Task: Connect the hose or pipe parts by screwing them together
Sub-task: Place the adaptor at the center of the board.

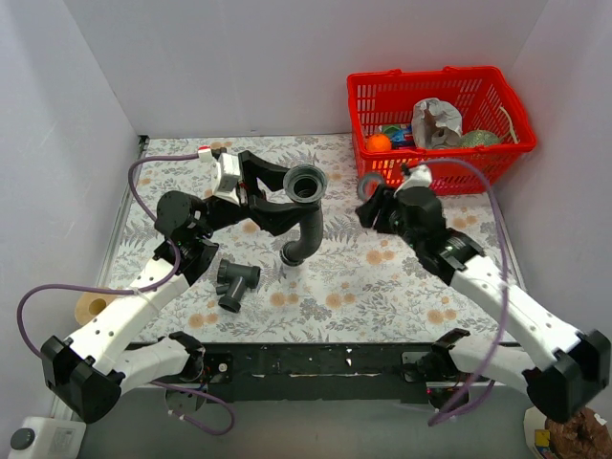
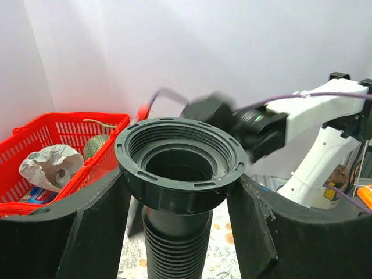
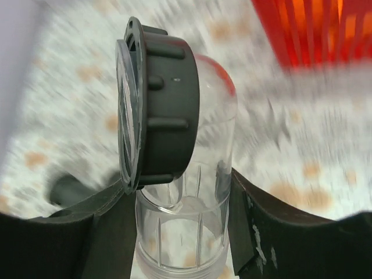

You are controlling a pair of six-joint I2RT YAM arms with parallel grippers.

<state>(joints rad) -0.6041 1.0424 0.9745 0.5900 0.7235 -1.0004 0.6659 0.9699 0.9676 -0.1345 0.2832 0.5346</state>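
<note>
black hose (image 2: 177,250) in left gripper (image 2: 177,195) (collar up)

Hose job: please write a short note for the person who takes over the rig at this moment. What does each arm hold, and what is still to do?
Left fingers: shut on the hose just under its collar, opening facing up.
Right fingers: shut on a clear elbow with a dark nut.
T-fitting: lies on the table beside the left arm, untouched.
Done: two parts gripped; nothing joined.
Left: bring the parts together and screw them. Which ends mate, I cannot tell.
</note>
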